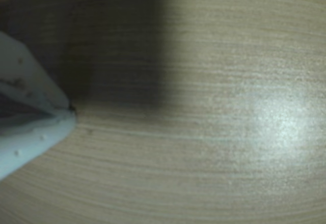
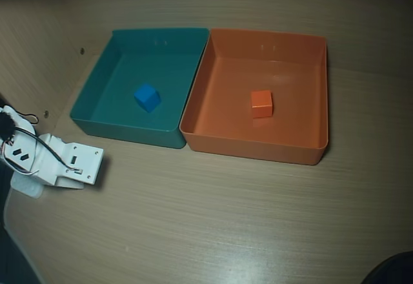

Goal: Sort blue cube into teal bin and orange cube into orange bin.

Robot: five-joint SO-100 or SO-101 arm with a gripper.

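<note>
overall, pale wood-grain table [image 2: 226, 219] carries both bins; fingers [image 1: 71, 113] pressed together.

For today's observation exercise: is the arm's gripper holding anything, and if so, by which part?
Nothing is held. The gripper is shut over bare table; the blue cube lies in the teal bin, the orange cube in the orange bin.

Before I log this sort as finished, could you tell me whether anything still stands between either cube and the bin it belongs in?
Nothing does. The blue cube already lies inside the teal bin, and the orange cube inside the orange bin. The gripper is off over bare table, holding nothing visible.
</note>
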